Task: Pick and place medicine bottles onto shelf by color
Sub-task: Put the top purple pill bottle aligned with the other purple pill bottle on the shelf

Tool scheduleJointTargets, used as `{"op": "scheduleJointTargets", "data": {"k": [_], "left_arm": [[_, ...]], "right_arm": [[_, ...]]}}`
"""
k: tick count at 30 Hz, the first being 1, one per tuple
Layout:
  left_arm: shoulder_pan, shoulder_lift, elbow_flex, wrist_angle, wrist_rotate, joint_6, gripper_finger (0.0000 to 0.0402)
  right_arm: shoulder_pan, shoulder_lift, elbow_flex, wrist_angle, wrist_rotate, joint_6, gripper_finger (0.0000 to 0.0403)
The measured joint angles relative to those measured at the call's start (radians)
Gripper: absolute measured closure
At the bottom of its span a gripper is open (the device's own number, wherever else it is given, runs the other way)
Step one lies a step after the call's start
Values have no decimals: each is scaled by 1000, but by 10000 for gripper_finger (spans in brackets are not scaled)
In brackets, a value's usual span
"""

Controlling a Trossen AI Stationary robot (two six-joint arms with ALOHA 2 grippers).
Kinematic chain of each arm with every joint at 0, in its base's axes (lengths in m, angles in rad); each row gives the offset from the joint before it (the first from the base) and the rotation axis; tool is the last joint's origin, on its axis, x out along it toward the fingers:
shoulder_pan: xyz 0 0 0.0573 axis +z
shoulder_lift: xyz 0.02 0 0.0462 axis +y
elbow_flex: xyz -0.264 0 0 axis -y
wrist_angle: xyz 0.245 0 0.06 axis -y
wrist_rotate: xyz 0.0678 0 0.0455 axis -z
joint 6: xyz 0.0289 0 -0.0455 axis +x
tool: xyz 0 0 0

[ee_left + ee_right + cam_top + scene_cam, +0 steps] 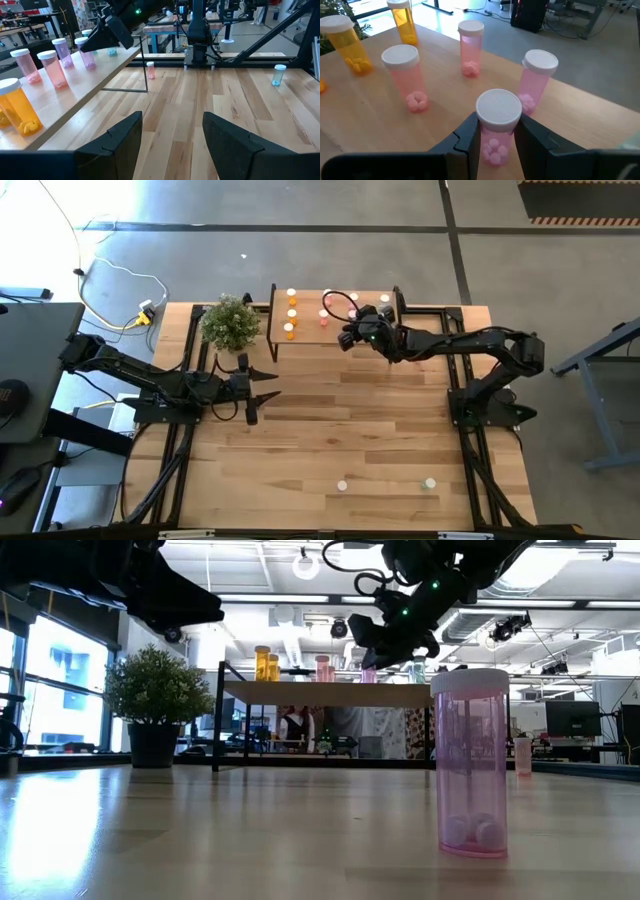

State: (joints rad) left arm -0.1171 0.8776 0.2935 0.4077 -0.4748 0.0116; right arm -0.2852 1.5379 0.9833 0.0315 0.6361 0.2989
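Your low view puts a pink bottle point(471, 762) nearest, standing on the desk point(250, 830). Your right wrist view shows the right hand point(496, 135) closed on a white-capped bottle point(497, 122) over the shelf point(440, 120). Your left hand point(172, 142) hangs open, empty, above the desk.
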Motion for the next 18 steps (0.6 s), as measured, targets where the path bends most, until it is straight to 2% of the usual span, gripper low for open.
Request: {"op": "scheduleJointTargets", "data": {"k": [18], "left_arm": [[0,0,0,0,0,11,202]], "right_arm": [[-1,0,0,-3,-4,16,310]]}}
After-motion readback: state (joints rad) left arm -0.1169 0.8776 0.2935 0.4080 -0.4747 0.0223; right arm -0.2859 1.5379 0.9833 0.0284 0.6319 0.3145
